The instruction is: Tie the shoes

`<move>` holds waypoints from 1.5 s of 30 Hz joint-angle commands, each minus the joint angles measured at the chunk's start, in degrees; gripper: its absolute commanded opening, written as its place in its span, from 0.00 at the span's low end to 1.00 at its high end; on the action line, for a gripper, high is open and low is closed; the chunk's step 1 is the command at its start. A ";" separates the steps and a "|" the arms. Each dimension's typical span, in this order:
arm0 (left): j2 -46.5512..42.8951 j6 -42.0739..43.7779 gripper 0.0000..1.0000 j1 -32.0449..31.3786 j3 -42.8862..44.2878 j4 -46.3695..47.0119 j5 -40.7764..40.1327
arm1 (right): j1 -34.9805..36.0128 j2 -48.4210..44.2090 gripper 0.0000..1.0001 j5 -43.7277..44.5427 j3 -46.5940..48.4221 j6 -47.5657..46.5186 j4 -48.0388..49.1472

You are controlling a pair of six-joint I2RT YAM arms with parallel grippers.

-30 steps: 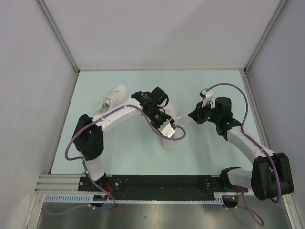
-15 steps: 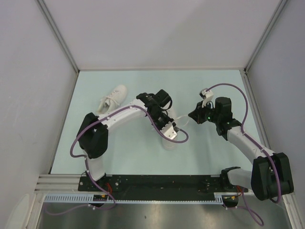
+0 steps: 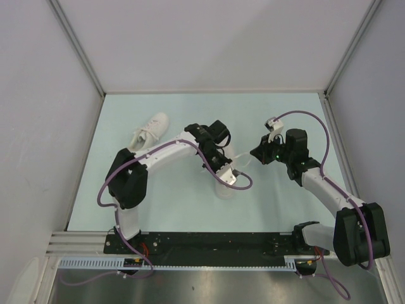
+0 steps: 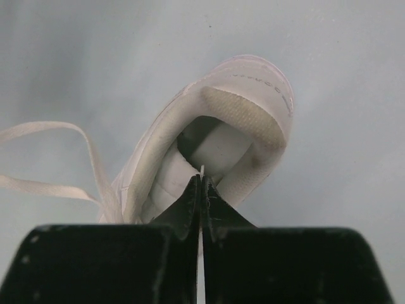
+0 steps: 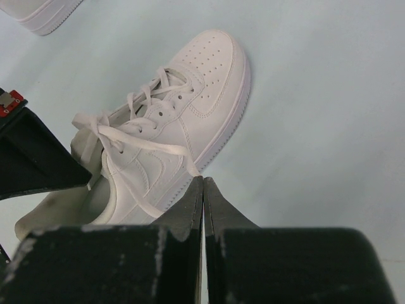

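One white shoe (image 5: 183, 114) lies mid-table, toe towards the back, mostly hidden under my left arm in the top view (image 3: 223, 192). Its laces are loose. My left gripper (image 4: 202, 180) is shut just above the heel opening, with a thin sliver of white lace (image 4: 202, 170) pinched at its tips; it shows in the top view (image 3: 228, 182). My right gripper (image 5: 203, 182) is shut on the other lace end (image 5: 190, 166), which runs slack from the eyelets; it is right of the shoe in the top view (image 3: 256, 154). The second shoe (image 3: 150, 130) lies at the back left, apart.
White walls (image 3: 57, 95) close in the pale table (image 3: 164, 196) on three sides. The left gripper's black body (image 5: 38, 158) stands close beside the shoe's heel. Purple cables (image 3: 243, 183) loop off both wrists.
My left gripper has moved a little lower over the shoe's heel. The right arm and both shoes have stayed put.
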 commanded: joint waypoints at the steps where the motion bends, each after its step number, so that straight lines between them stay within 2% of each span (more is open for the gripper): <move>1: -5.63 -4.93 0.00 1.25 -0.09 2.72 5.28 | -0.10 -0.55 0.00 0.16 2.34 -0.75 0.85; 8: -11.69 -12.69 0.00 4.59 -4.04 4.32 8.89 | 1.57 -0.37 0.00 0.25 2.43 0.04 2.07; 16: -17.41 -18.48 0.00 8.02 -10.54 6.08 8.54 | 3.50 0.07 0.00 0.95 2.34 0.13 3.22; 28: -24.09 -19.11 0.00 9.43 -18.45 4.85 8.89 | 6.06 0.16 0.00 0.25 2.87 1.09 2.70; 32: -26.55 -17.62 0.00 9.78 -21.09 3.97 9.16 | 6.58 -1.42 0.00 -3.35 2.87 2.06 -1.42; 35: -27.61 -16.12 0.00 9.78 -22.85 4.06 9.77 | 6.58 -3.62 0.18 -8.36 2.87 2.85 -6.24; 36: -27.70 -15.86 0.00 9.78 -23.29 4.41 9.77 | 6.32 -4.32 0.35 -9.24 2.87 3.02 -7.05; 37: -27.61 -15.77 0.00 9.78 -23.38 4.50 9.69 | 5.97 -5.28 0.40 -9.51 2.96 3.29 -7.24; 40: -27.70 -14.46 0.00 9.87 -24.25 4.15 9.25 | 3.52 -5.29 0.47 -8.99 4.36 4.16 -5.49; 45: -29.45 -9.10 0.00 9.87 -27.94 3.44 8.28 | 0.52 4.36 0.53 -13.45 9.02 5.22 -4.95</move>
